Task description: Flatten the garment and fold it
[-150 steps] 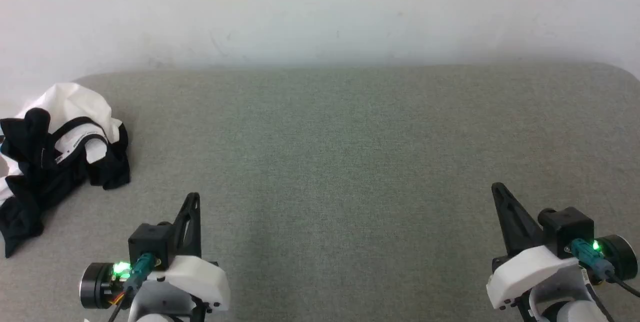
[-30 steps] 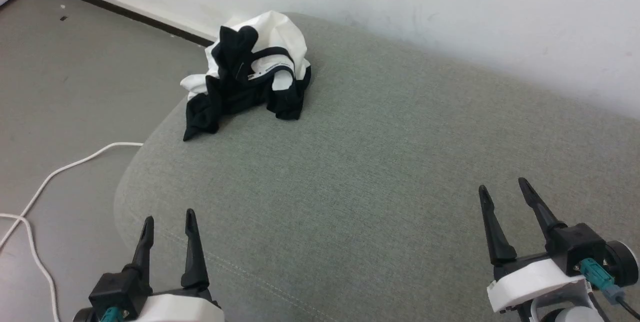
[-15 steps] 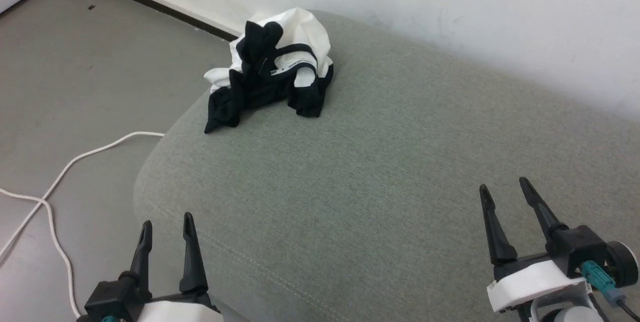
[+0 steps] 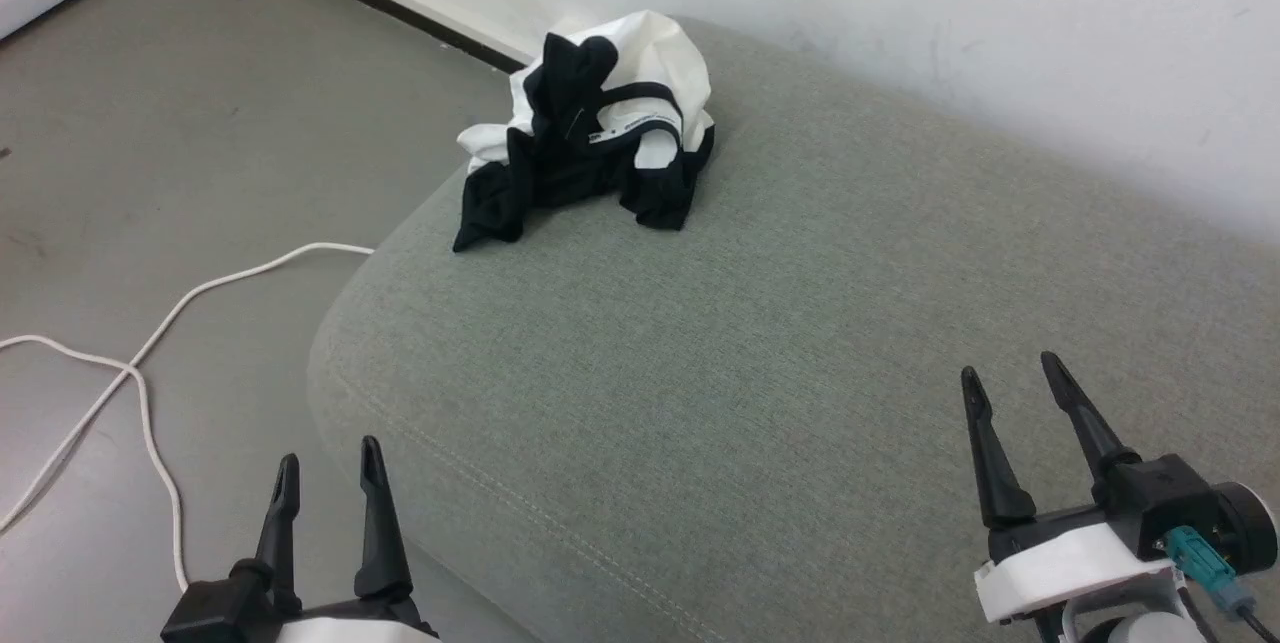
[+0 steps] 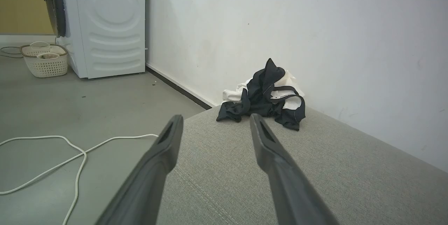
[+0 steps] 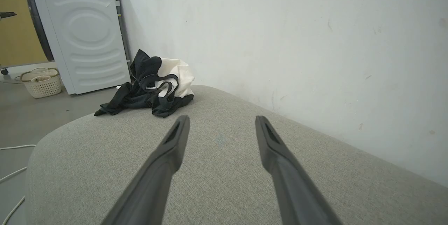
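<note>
The garment (image 4: 590, 128) lies crumpled in a heap, white cloth tangled with black sleeves and neck trim, at the far left corner of the grey-green padded surface (image 4: 760, 353) against the wall. The same garment (image 5: 266, 97) is ahead in the left wrist view, and the garment (image 6: 154, 86) is at upper left in the right wrist view. My left gripper (image 4: 327, 453) hangs open at the lower left, over the surface's near-left edge and far short of the heap. At the lower right my right gripper (image 4: 1008, 368) is open too, with nothing between its fingers.
A white cable (image 4: 150, 343) trails over the grey floor to the left of the surface. A white washing machine (image 5: 105, 25) and a wicker basket (image 5: 44, 60) stand further off along the wall. A white wall (image 4: 900, 13) backs the surface.
The camera has swung left, so the garment has shifted rightward in the picture and more floor and cable show. Both grippers stay open and hold their places in the view.
</note>
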Motion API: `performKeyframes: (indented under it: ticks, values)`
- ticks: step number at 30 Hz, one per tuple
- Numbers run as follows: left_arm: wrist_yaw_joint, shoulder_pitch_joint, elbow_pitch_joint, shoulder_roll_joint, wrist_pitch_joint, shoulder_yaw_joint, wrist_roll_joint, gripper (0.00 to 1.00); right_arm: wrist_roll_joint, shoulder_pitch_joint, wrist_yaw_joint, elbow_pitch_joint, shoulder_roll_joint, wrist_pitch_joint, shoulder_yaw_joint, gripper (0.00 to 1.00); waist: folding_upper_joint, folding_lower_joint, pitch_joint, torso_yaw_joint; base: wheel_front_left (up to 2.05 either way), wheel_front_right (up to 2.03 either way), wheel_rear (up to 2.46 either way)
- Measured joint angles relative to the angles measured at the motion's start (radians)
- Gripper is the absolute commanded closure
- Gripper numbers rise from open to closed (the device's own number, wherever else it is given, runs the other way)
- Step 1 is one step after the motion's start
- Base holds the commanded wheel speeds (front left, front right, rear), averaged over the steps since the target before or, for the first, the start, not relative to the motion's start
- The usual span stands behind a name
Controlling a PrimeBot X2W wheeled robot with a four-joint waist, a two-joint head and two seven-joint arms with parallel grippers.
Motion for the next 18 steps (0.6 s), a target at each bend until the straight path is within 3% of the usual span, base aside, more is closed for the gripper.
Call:
performKeyframes:
  ticks: [15,18]
  values:
    - [0.004,0.0,-0.004,0.0,-0.008,-0.001,-0.009,0.0,0.0,0.0,0.0,0.0,0.0,-0.008,-0.005,0.0,0.0,0.0,0.001,0.014,0.0,0.0,0.0]
    - [0.004,-0.001,-0.019,0.0,-0.008,-0.008,-0.054,0.0,0.0,0.0,0.0,-0.001,0.001,-0.008,-0.011,0.0,0.0,0.0,0.008,0.011,0.0,0.0,0.0]
